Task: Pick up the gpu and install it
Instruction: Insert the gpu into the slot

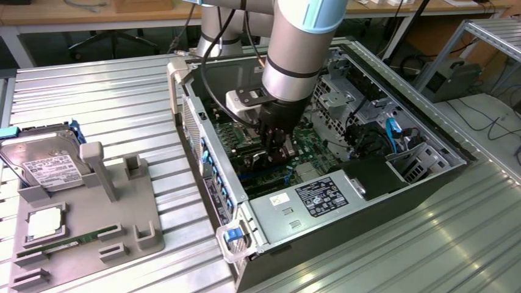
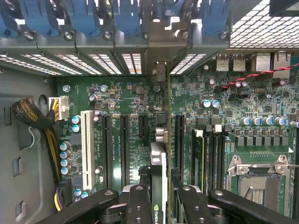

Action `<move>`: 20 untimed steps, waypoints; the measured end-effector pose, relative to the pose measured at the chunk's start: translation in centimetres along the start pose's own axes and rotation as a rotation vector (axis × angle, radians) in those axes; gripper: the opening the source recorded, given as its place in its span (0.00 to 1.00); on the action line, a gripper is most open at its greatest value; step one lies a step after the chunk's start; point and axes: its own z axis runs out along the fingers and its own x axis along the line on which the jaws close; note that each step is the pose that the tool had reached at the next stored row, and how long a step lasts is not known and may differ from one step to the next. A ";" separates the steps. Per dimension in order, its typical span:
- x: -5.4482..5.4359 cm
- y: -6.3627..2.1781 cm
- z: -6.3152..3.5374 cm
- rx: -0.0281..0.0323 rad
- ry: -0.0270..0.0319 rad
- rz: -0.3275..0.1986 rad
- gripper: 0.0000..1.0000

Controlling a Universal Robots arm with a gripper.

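Gripper fingers clamp the gpu edge-on above the motherboard slots in the wrist view. From the exterior view, it sits low inside the computer case. Stiff, light, fragile: grip the edges.

Exterior view: camera set high and well back, looking down at a slant on the ribbed bench, with the open case at centre, the arm reaching into it, and a grey tray at the exterior view's left. Wrist view: camera on the arm, close in, facing straight down the end effector onto the motherboard and blue clips of the rear wall. Shared ground: the case interior, namely the motherboard, the blue clips, and the end effector.
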 end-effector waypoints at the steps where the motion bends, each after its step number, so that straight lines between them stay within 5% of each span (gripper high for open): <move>1: 0.0 0.00 0.03 0.0000 -0.0001 0.000 0.27; 20: 0.0 0.11 0.45 0.0000 0.0001 0.000 0.27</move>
